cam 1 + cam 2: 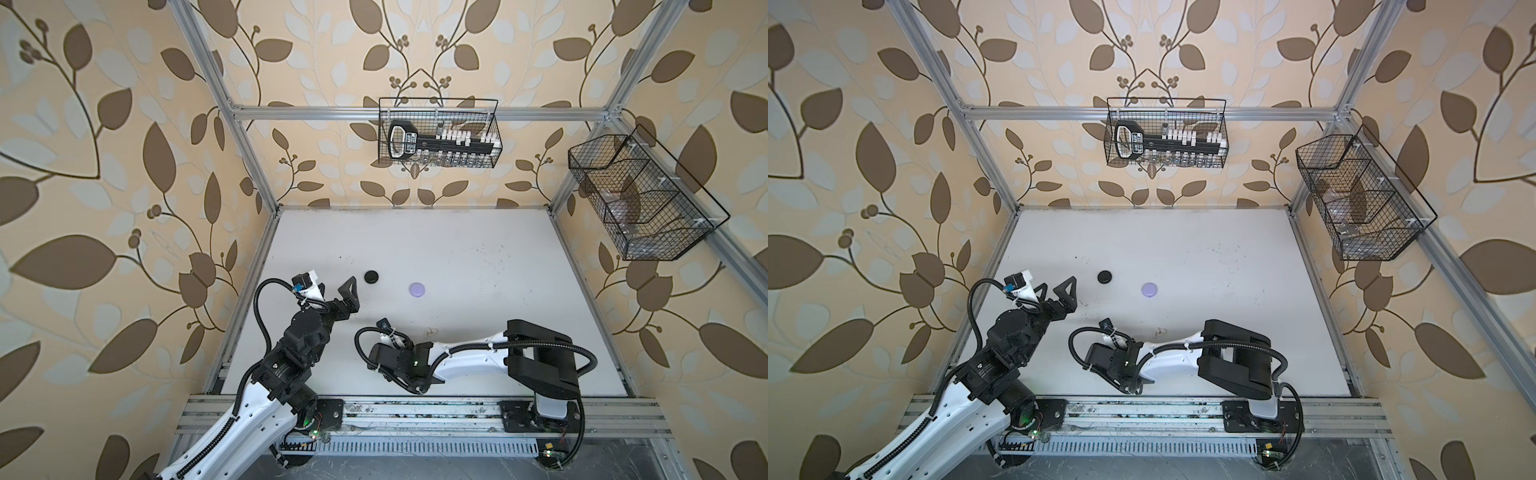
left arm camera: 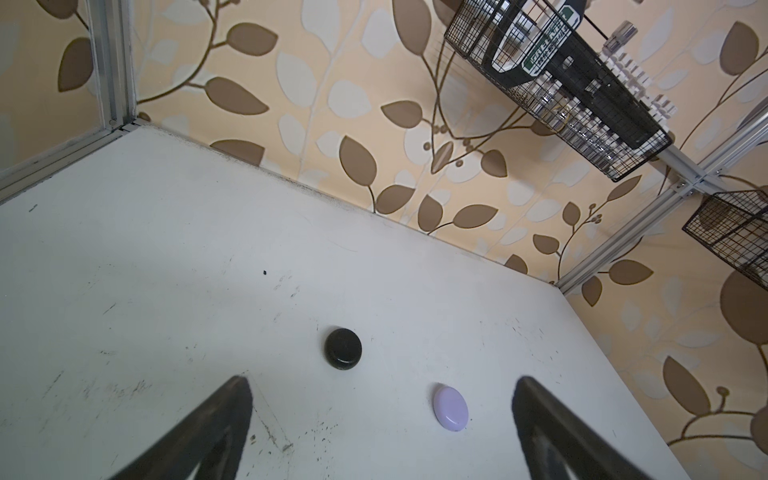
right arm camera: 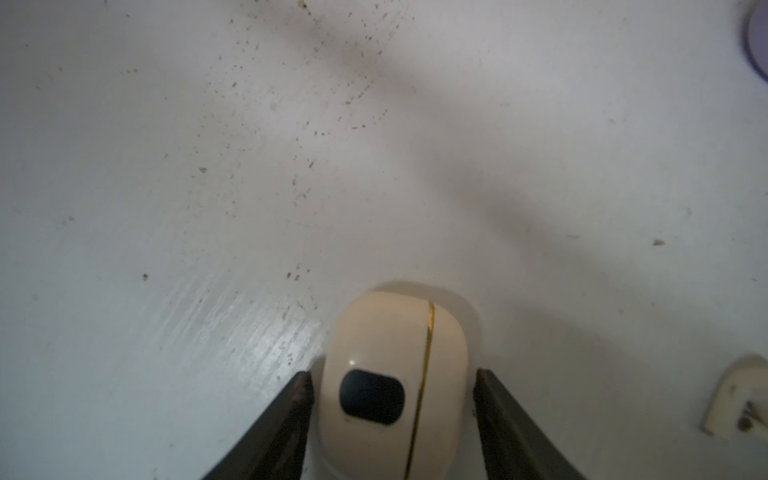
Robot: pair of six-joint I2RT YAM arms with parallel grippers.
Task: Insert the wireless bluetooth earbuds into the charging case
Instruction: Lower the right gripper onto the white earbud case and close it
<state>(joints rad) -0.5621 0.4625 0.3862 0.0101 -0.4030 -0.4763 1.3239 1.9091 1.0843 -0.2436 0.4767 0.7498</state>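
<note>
Scuffed white tabletop [image 1: 457, 257], leaf-patterned walls [image 1: 104, 166]; left hand [image 2: 383, 382] wide open, right hand [image 3: 392, 374] open astride cream case [image 3: 386, 332]

On the table [image 1: 478, 249], mid-frame in both top views, case 1 [image 1: 372, 276] lies left of case 2 [image 1: 417, 289]. Low in the right wrist view, case 3 [image 3: 386, 328] sits between the fingers of the right gripper [image 3: 392, 376].

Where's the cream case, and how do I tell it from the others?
On the white table, look near the front edge, under the right gripper. The cream case lies between its jaws, seen only in the right wrist view. Unlike the round black case and lavender case farther back, it has a gold seam and a dark oval patch.
</note>
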